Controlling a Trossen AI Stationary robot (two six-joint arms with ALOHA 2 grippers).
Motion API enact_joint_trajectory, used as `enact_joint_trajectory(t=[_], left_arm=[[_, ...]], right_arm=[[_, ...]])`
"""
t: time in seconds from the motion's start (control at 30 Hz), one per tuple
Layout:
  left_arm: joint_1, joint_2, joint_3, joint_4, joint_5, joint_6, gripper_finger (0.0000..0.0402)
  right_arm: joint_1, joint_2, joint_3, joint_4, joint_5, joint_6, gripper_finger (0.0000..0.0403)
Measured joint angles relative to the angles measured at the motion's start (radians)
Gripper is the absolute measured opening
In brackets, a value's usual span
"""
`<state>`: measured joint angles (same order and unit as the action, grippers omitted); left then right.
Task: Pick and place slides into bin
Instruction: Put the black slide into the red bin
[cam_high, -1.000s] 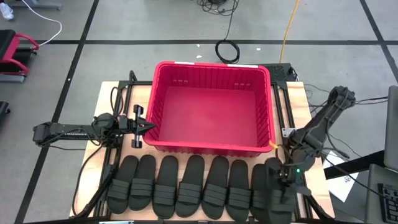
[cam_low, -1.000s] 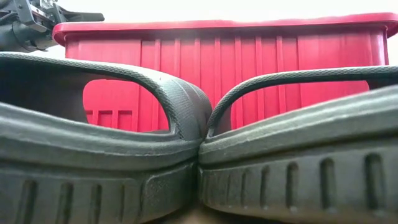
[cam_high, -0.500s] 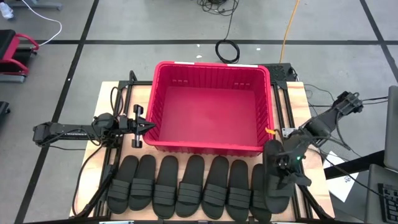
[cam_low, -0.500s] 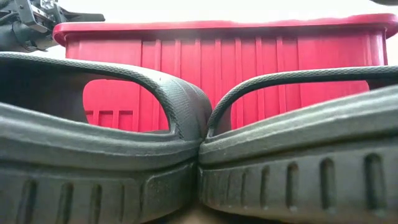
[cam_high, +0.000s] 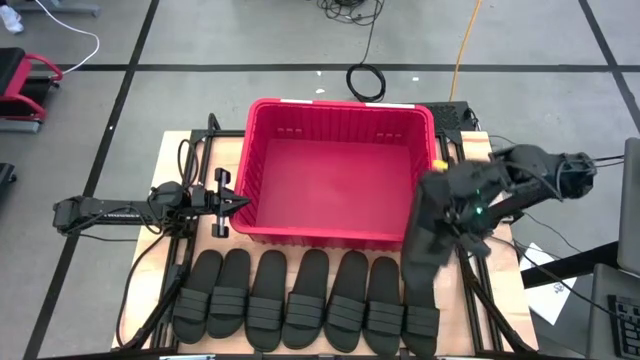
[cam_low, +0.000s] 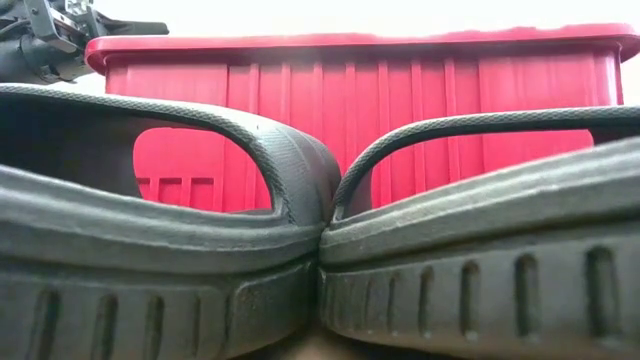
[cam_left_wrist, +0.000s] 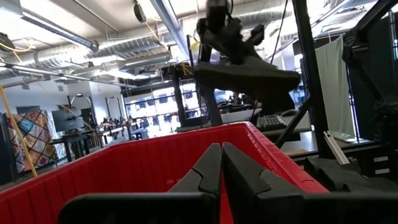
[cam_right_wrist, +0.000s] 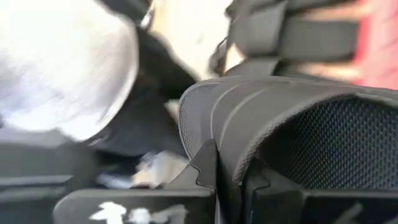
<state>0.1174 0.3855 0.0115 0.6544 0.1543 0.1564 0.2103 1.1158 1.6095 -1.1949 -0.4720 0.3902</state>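
The red bin (cam_high: 262, 110) stands at the table's middle. Several black slides (cam_high: 310, 305) lie in a row soles down along the near edge; two of them fill the low view (cam_low: 150, 230). My right gripper (cam_high: 462, 205) is shut on one more slide (cam_high: 425, 240), held in the air over the bin's near right corner; the left wrist view shows that slide (cam_left_wrist: 249, 71) high above the bin's rim (cam_left_wrist: 186, 140). My left gripper (cam_high: 240, 203) waits shut beside the bin's left wall. My right gripper pinches the slide's ribbed strap at its edge (cam_right_wrist: 231, 163) between its two fingers. The fingers come slanting down from the table's right side. The slide is lifted clear and tilted, its long sole (cam_high: 418, 285) reaching toward the near edge, above the row's right end.
A coiled cable (cam_high: 366, 80) lies on the floor beyond the bin. White papers (cam_high: 550, 285) lie off the table's right side. Bare tabletop (cam_high: 195, 160) shows left of the bin, and dark frame rails run along both sides.
My right gripper has risen and swung from the row's right end toward the bin's near right corner, rolling as it went. The slide it holds has come up off the table, clear of the row, and now hangs tilted.
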Motion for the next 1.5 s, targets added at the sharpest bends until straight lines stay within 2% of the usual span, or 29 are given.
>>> enact_joint_trajectory(t=[0.2, 0.4, 0.47, 0.6, 0.83, 0.93, 1.03, 1.43, 1.5], left_arm=[[0.0, 0.0, -0.001, -0.001, -0.001, -0.009, 0.0021], [0.0, 0.0, -0.001, -0.001, -0.001, -0.013, 0.0021], [0.0, 0.0, -0.001, -0.001, -0.001, -0.013, 0.0021], [0.0, 0.0, -0.001, -0.001, -0.001, -0.014, 0.0021], [0.0, 0.0, -0.001, -0.002, -0.002, -0.035, 0.0021], [0.0, 0.0, -0.001, -0.002, -0.002, -0.04, 0.0021], [0.0, 0.0, -0.001, -0.002, -0.002, -0.04, 0.0021], [0.0, 0.001, -0.001, -0.002, -0.002, -0.031, 0.0021], [0.0, 0.001, -0.001, -0.001, -0.005, -0.031, 0.0021]], right_arm=[[-0.178, 0.099, 0.174, -0.143, 0.102, -0.216, 0.0006], [-0.369, 0.254, 0.359, -0.379, 0.118, -0.477, 0.0005], [-0.427, 0.293, 0.385, -0.373, 0.146, -0.544, 0.0004], [-0.559, 0.342, 0.398, -0.382, 0.072, -0.675, 0.0004], [-0.695, 0.427, 0.35, -0.374, 0.076, -0.857, 0.0004], [-0.713, 0.459, 0.299, -0.375, 0.074, -0.942, 0.0004], [-0.732, 0.478, 0.22, -0.374, 0.023, -1.004, 0.0004], [-0.78, 0.478, -0.051, -0.369, 0.021, -0.977, 0.0004], [-0.79, 0.478, -0.08, -0.364, -0.016, -0.987, 0.0004]])
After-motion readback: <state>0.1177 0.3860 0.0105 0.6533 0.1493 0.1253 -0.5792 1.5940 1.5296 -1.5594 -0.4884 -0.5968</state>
